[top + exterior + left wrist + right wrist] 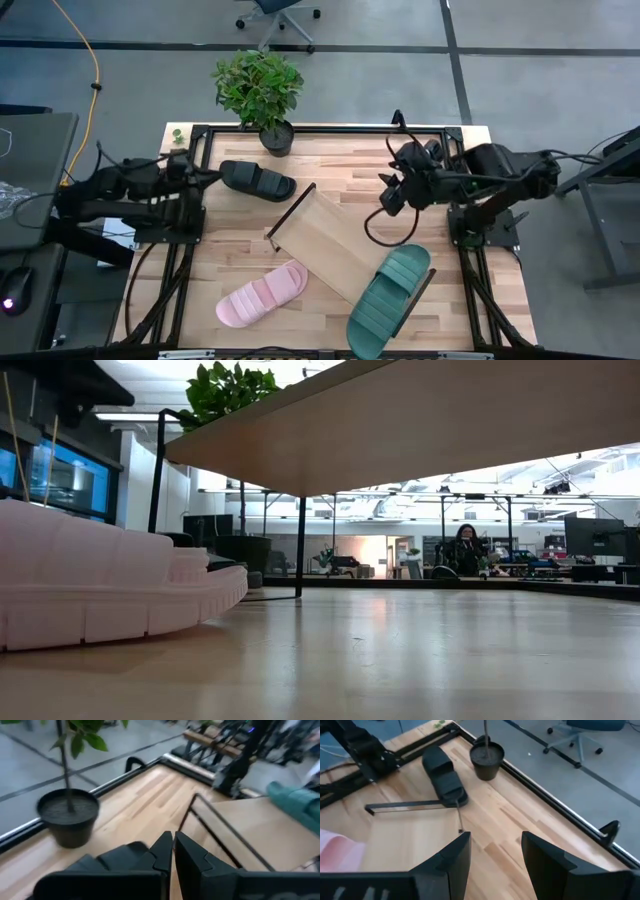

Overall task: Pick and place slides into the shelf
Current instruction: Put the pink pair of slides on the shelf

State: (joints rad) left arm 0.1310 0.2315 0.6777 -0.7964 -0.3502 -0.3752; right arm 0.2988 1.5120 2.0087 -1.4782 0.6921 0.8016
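From the overhead camera I see the shelf point(330, 243) lying diagonally across the middle of the surface point(340, 165). The teal slide point(389, 300) rests on the shelf's near end, partly overhanging it; the pink slide point(262, 295) lies on the surface just beside the shelf; the black slide point(257, 180) sits off its far end, near the potted plant point(260, 93). My left end effector point(212, 174) is just beside the black slide; my right end effector point(384, 198) hovers off the shelf's far edge.

At surface level, the pink slide point(100, 585) fills the foreground with the shelf point(420, 420) overhead.

My left wrist camera shows its fingers point(162, 852) pressed together, empty.

My right wrist camera shows its fingers point(452, 855) spread apart, empty, with the black slide point(442, 777) beyond the shelf point(410, 837).
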